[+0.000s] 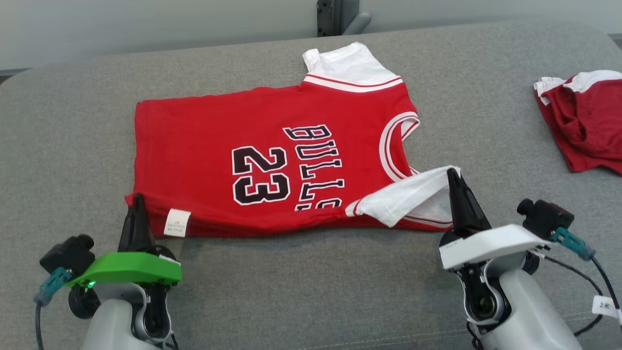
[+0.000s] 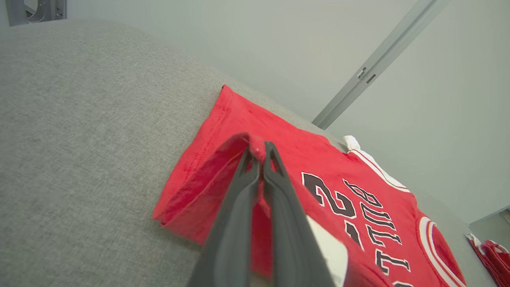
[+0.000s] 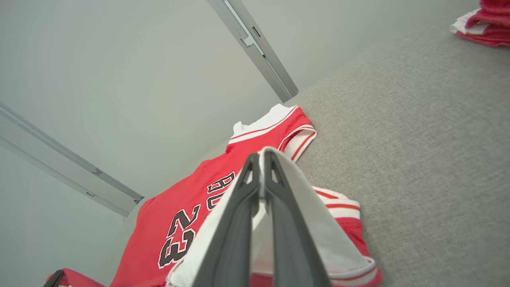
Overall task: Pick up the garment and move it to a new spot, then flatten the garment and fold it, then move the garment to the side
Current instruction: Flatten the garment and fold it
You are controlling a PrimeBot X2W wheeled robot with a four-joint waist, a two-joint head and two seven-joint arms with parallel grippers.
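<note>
In the head view the jersey (image 1: 272, 160) lies flat on the grey cushion (image 1: 73, 146), neck to the right. The left gripper (image 1: 138, 201) is clamped on its near left corner, and the right gripper (image 1: 454, 177) on the near white sleeve (image 1: 408, 194), lifted over the red. A red heap (image 1: 588, 121) sits well apart, far right. The left wrist view shows fingers (image 2: 235, 207) pinched on a raised red fold. The right wrist view shows fingers (image 3: 239, 215) closed on white cloth, probably the sleeve's edge.
</note>
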